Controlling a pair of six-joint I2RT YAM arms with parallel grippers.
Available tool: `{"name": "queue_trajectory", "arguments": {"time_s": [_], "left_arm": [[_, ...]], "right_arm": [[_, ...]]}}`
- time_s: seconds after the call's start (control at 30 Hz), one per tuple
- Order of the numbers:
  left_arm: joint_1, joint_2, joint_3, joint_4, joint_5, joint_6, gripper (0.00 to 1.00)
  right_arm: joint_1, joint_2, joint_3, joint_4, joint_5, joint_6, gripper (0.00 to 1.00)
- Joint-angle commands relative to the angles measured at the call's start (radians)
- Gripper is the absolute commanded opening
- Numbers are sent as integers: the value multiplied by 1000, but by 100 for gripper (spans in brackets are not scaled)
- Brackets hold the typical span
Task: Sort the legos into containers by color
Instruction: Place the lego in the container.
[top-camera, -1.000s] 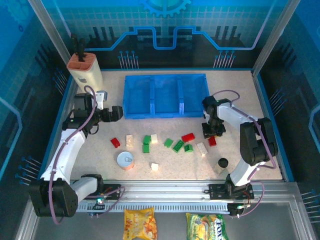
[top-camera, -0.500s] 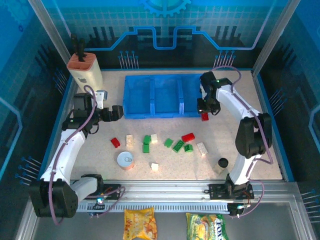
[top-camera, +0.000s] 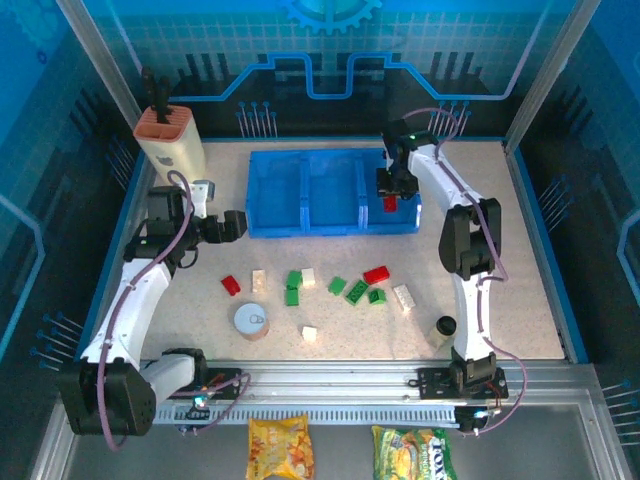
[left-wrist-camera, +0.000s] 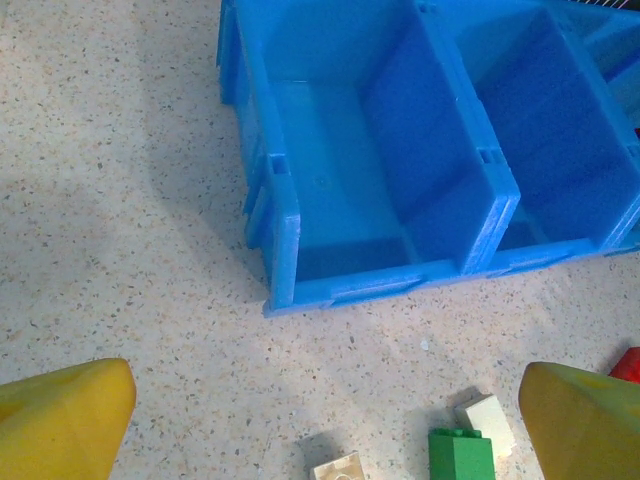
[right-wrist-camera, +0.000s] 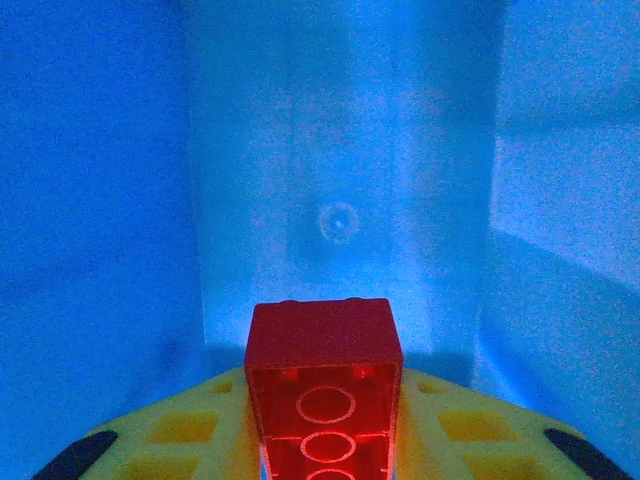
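Observation:
My right gripper (top-camera: 391, 197) hangs over the right compartment of the blue tray (top-camera: 330, 226), shut on a red brick (right-wrist-camera: 322, 375) that sticks out between its yellow fingers (right-wrist-camera: 180, 435). That red brick (top-camera: 390, 203) shows just below the wrist. My left gripper (top-camera: 236, 224) stands open left of the tray, its yellow fingertips (left-wrist-camera: 60, 420) wide apart over bare table. On the table lie red bricks (top-camera: 230, 285) (top-camera: 376, 274), green bricks (top-camera: 293, 287) (top-camera: 356, 291) and cream bricks (top-camera: 259, 280) (top-camera: 403, 296). A green brick (left-wrist-camera: 460, 455) and a cream one (left-wrist-camera: 487, 422) lie ahead of my left gripper.
A round silver can (top-camera: 252, 321) stands near the front, with a cream brick (top-camera: 310, 333) beside it. A small black cap (top-camera: 444, 325) sits at the front right. The cream holder with orange top (top-camera: 170, 145) stands at the back left.
My right gripper has lifted a red brick from the table's right side and carried it back over the tray's right compartment. The left arm has not moved.

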Motion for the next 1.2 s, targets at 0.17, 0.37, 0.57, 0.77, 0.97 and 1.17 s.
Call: {"name": "queue_trajectory", "arguments": {"time_s": [0.17,0.37,0.57,0.77,0.97,1.17], "left_arm": [[1,-23,-13,7,9,5,99],[0,-27,-15,5,3,7,99],[0,-27,-16,6,6,6,99],[1,-26,-16,4,7,5,99],[0,-26,-15,6,8,6,99],[0,-26,-15,6,8,7,99]], "right_arm": [[-13,161,167,-73,-24,24,35],[-16,221,199,-73,-19,21,35],[-16,251,198,-44,-13,20,35],[-16,270,194,-12,9,20,41],[-15,261,196,2,7,18,46],[-14,219,200,-6,15,10,48]]}}
